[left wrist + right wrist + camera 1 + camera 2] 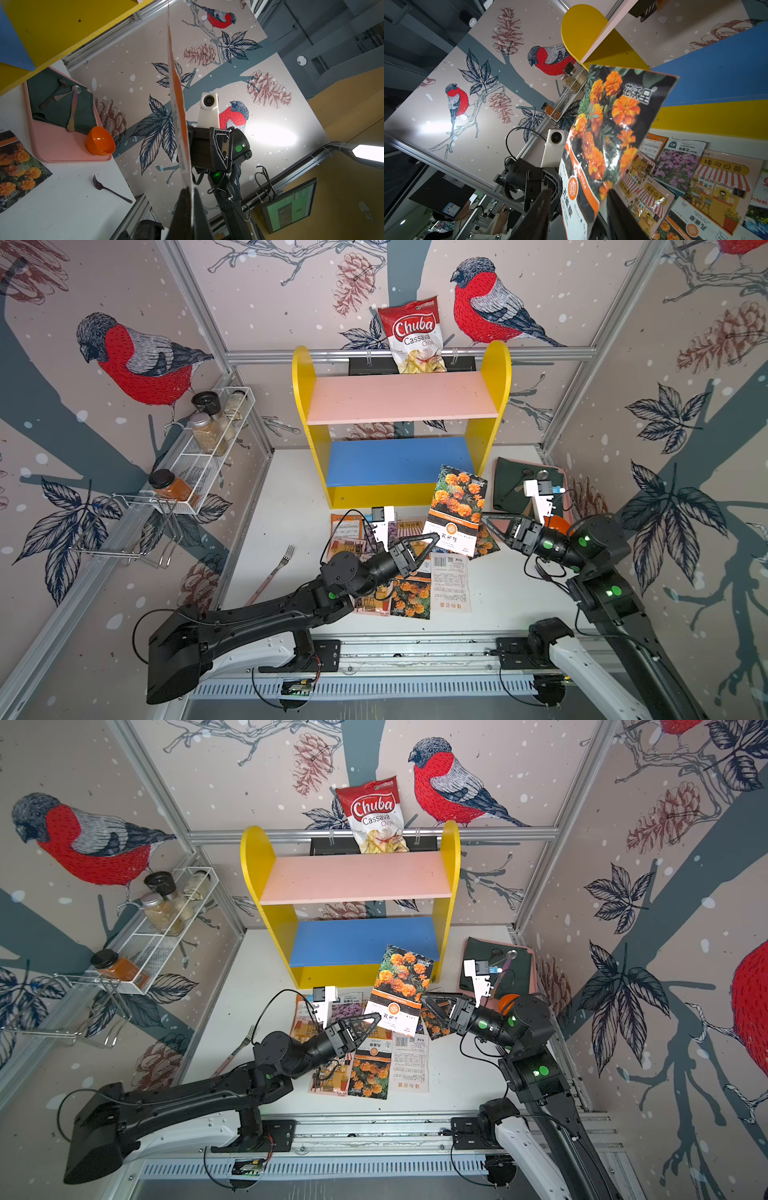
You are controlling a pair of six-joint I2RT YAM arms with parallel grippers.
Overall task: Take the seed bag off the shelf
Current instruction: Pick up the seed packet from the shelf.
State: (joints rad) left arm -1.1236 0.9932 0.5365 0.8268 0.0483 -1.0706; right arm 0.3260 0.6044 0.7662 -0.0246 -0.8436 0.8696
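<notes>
You had the one seed bag (457,506) clamped by its lower corner in the left pincer (431,540). It was clear of the single shelf (401,400) and tilted just before the right end of its blue board's front edge. Your right pincer (487,522) had its two fingers (537,212) apart, one on each side of the bag's right edge. At least seven loose packets (411,597) lay mid-table (498,593) beneath, though their overlap hid the true count.

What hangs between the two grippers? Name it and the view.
An orange-flowered glossy seed packet, pinched by the left gripper, its edge between the open jaws of the right gripper. Both top views show it.
</notes>
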